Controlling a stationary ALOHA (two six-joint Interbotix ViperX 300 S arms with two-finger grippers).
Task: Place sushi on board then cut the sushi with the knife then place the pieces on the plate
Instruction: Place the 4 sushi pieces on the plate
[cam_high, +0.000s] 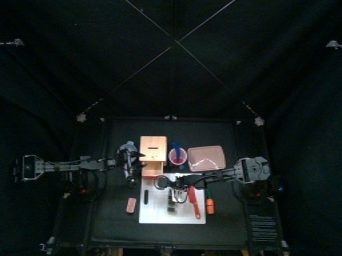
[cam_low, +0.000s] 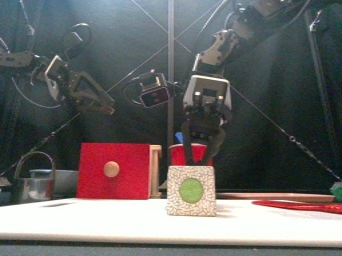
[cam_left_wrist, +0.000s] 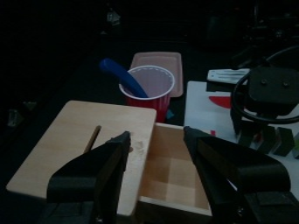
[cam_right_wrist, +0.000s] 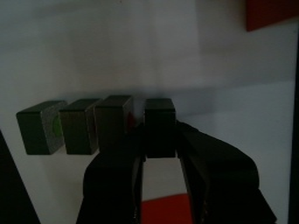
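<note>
The sushi roll (cam_low: 191, 190) stands on the white board (cam_high: 160, 215), its green-centred end facing the front. In the right wrist view it is a row of dark blocks (cam_right_wrist: 79, 125) with thin gaps between them. My right gripper (cam_right_wrist: 160, 138) comes down from above and is shut on the end block (cam_right_wrist: 160, 112). A red knife (cam_low: 301, 205) lies flat at the board's right. The pink plate (cam_high: 205, 157) is at the back right. My left gripper (cam_left_wrist: 158, 149) hangs open over the wooden box (cam_left_wrist: 87, 144), holding nothing.
The box's red drawer front (cam_low: 114, 170) faces forward, and the drawer is pulled out. A red cup (cam_left_wrist: 152, 87) with a blue knife stands between box and plate. A metal pot (cam_low: 38, 182) sits at the far left. A small red object (cam_high: 131, 205) lies left of the board.
</note>
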